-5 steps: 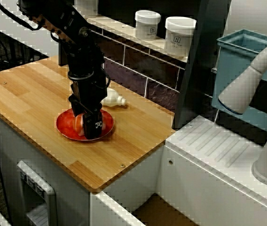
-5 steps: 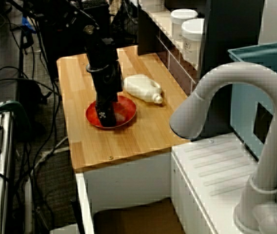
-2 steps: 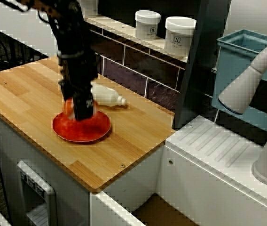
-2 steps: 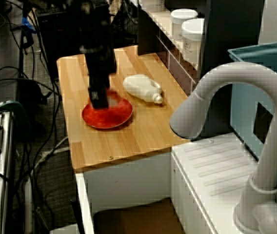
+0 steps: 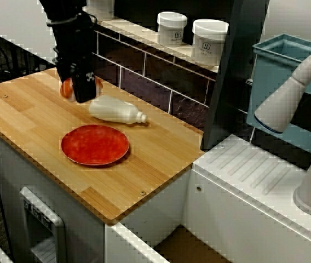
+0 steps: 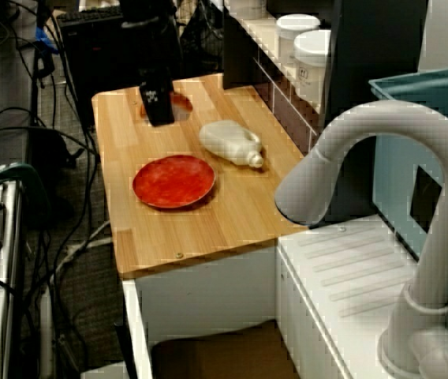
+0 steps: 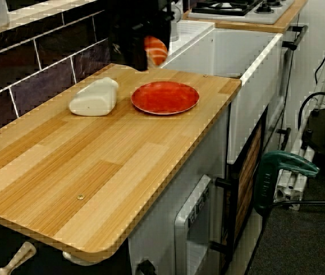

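Observation:
In the view facing the tiled wall, my gripper (image 5: 79, 90) hangs above the back left of the wooden counter (image 5: 29, 115), shut on a small orange-and-white object (image 5: 66, 87). The view from the sink side shows the gripper (image 6: 159, 106) with the object (image 6: 181, 103) well above the wood. In the low view along the counter the object (image 7: 155, 50) shows orange with pale stripes under the dark gripper (image 7: 142, 54). A bare red plate (image 5: 95, 144) (image 6: 173, 181) (image 7: 165, 97) lies in front. A white bottle (image 5: 114, 110) (image 6: 230, 142) (image 7: 94, 97) lies on its side between plate and wall.
Three white jars (image 5: 172, 27) (image 5: 209, 41) stand on the shelf above the tiles. A dark post (image 5: 232, 71), a teal bin (image 5: 287, 82), a white faucet (image 5: 292, 98) and a ribbed drainboard (image 5: 254, 170) lie to the right. Cables (image 6: 42, 118) crowd the floor.
The gripper, shut on the orange object, has risen off the red plate and moved back and left. The plate shifted slightly left and now lies bare; the bottle is uncovered.

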Motion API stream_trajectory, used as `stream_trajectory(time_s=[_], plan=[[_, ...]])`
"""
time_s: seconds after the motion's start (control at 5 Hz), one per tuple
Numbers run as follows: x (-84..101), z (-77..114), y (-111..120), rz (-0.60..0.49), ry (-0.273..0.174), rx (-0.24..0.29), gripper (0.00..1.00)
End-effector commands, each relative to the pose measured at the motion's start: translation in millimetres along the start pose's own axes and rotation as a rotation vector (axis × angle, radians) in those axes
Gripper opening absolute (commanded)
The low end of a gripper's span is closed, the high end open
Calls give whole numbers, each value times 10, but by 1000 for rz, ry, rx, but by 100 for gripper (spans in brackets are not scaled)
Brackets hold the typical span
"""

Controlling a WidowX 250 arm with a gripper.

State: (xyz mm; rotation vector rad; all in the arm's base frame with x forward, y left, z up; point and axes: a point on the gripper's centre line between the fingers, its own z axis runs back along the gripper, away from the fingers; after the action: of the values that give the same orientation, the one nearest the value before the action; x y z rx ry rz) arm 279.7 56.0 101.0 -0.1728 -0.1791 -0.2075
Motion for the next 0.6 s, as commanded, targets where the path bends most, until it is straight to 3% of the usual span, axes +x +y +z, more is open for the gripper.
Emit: stream_trajectory(time_s=[0.0, 0.4], plan=[[-28, 401, 519, 60, -126, 107, 0], [-99, 388, 860, 101, -157, 178, 0]])
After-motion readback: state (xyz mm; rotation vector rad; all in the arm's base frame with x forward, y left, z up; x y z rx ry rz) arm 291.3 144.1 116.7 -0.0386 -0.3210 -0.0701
